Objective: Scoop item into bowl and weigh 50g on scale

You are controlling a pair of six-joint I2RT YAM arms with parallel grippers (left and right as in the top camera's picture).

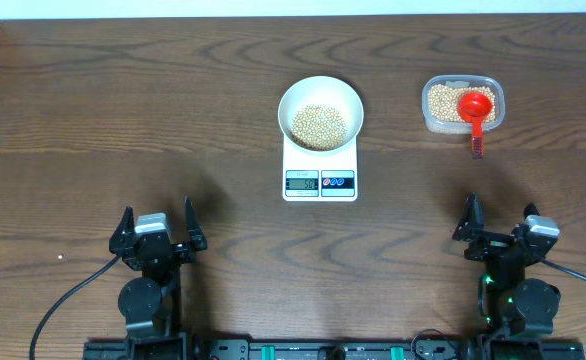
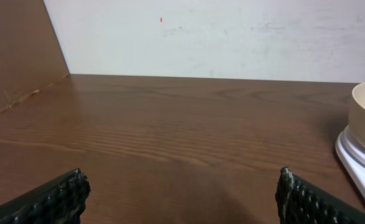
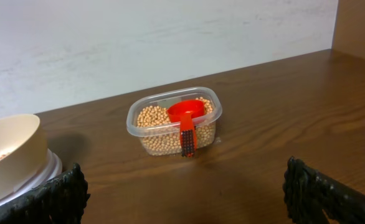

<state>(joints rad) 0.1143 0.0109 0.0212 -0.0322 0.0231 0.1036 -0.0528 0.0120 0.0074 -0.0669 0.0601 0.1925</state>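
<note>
Currently, left gripper (image 1: 158, 222) and right gripper (image 1: 500, 222) both gape wide, empty, touching nothing; beans (image 1: 318, 125) sit in bowl (image 1: 286, 102) on scale (image 1: 320, 162), well apart from either.

Wood table (image 1: 123, 120); scale (image 1: 320, 182), tub (image 3: 161, 142) resting; pale speck (image 1: 61, 257), perhaps crumb

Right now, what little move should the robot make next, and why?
Probably reach the right claw, open and empty, toward the red scoop, whose handle hangs over the near edge of the tub. The bowl on the scale already holds beans, but the display is too small to read, so more may or may not be needed.
</note>
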